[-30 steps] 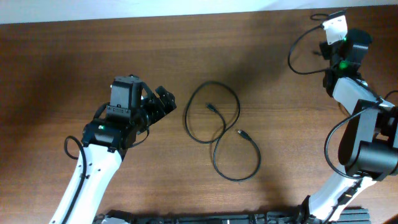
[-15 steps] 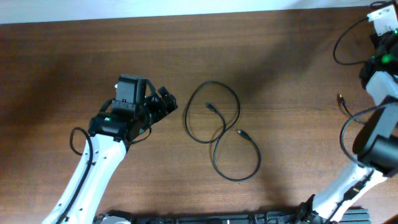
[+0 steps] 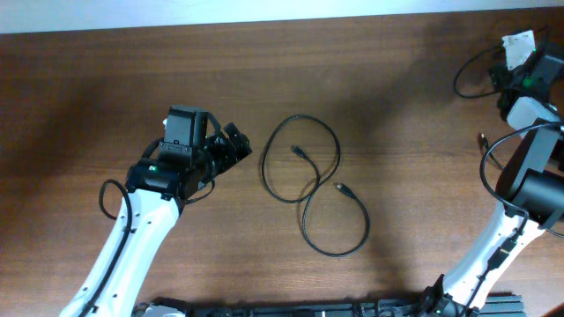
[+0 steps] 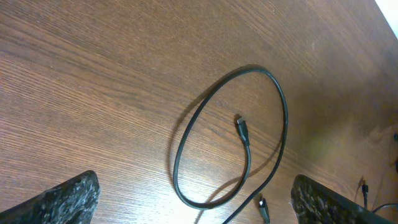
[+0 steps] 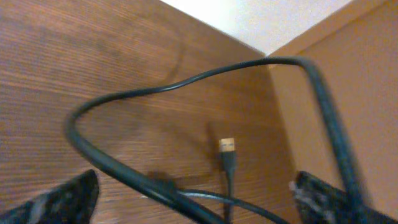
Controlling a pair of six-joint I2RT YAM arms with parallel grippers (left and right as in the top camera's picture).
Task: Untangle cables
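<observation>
One thin black cable lies mid-table in a figure-eight of two loops, both small plug ends inside the loops. In the left wrist view its upper loop and a plug lie ahead of my left gripper, which is open and holds nothing. My left gripper sits just left of that cable. My right gripper is at the far right corner, open. Below it lies a gold-tipped plug of another cable. A black cord crosses between its fingers, unclamped.
The pale wall edge and the table's far corner are close to the right gripper. The right arm's own black wires loop beside it. A dark rail runs along the near table edge.
The right arm swung from near the back edge out to the far right corner, then came slightly back left. The left arm shifted only a little. The middle cable has not moved.
</observation>
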